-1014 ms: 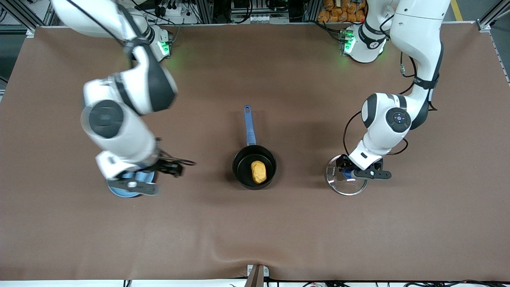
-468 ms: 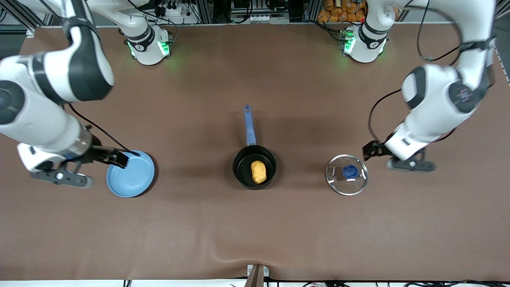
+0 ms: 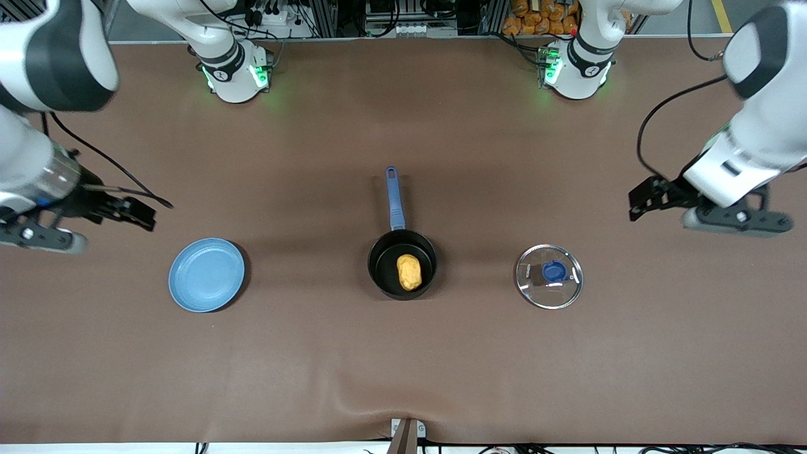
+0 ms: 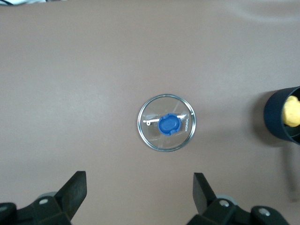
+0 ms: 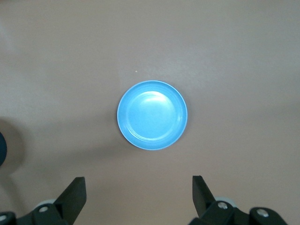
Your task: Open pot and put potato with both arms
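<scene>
Left gripper (image 4: 137, 201): mine, fingers spread wide and holding nothing; it hangs over bare table at the left arm's end, apart from the glass lid (image 3: 549, 276).
Right gripper (image 5: 137, 201): also mine, fingers spread wide and empty, over bare table at the right arm's end, apart from the blue plate (image 3: 207, 275).
Lid: lies flat on the table, blue knob up, beside the pot (image 3: 403, 262) toward the left arm's end, well apart from it.
Plate: bare, nothing on it, beside the pot toward the right arm's end.
Pot: stands uncovered mid-table, its blue handle pointing toward the arms' bases.
Potato (image 3: 409, 272): sits inside the pot, on its floor.
Progress: I judge both parts met as things lie, pot open and potato in.
Risk one: if I swing either arm back low across the middle, I could clip the long handle and spin or tip the pot, rolling the potato out.
Risk two: a low pass by my left gripper could skid the lid across the smooth cloth, since it rests only on its rim.
Writing: small white lettering on the lid glass beside the knob in my left wrist view; it looks like "KONKA", though I am not sure.
</scene>
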### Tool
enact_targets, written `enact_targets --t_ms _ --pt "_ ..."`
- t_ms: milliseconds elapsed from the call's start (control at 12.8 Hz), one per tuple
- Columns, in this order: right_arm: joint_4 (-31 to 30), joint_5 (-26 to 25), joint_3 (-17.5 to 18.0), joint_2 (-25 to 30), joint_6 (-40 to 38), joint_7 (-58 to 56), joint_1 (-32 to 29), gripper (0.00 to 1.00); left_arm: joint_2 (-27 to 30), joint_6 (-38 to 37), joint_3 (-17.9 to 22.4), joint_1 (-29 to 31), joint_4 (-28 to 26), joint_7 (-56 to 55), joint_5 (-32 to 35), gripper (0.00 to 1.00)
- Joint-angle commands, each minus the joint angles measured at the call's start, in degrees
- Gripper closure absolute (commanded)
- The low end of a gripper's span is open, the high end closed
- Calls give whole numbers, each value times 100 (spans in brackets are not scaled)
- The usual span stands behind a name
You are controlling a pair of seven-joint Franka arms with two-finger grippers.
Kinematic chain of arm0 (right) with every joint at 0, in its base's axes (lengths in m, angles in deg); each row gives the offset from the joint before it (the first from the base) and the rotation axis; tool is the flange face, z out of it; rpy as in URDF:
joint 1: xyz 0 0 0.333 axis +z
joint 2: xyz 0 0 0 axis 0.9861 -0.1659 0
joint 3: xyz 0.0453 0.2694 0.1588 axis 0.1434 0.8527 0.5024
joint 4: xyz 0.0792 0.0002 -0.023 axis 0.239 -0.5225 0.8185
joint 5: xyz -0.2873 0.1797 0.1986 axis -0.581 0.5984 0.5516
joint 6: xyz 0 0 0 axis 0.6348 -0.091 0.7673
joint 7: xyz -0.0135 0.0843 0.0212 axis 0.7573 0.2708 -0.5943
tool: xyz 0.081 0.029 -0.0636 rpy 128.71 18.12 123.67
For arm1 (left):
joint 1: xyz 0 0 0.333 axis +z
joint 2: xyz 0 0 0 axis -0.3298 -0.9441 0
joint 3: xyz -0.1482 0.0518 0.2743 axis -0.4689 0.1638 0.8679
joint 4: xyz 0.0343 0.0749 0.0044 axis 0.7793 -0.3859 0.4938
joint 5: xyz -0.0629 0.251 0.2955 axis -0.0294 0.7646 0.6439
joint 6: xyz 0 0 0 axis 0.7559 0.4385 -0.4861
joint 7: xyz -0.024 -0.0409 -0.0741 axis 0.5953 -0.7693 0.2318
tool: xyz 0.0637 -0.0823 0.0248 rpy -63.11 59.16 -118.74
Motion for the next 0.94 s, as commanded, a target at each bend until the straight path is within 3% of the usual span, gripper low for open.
enact_targets --t_ms 0,156,858 --pt "-952 121 102 817 380 -64 -190 0 487 -218 -73 145 93 58 344 0" --pt "-1454 121 101 1170 723 -64 -191 0 638 -288 -82 225 102 102 443 0" --pt "-1447 129 110 1189 742 -64 -182 0 709 -447 -82 260 137 102 698 0"
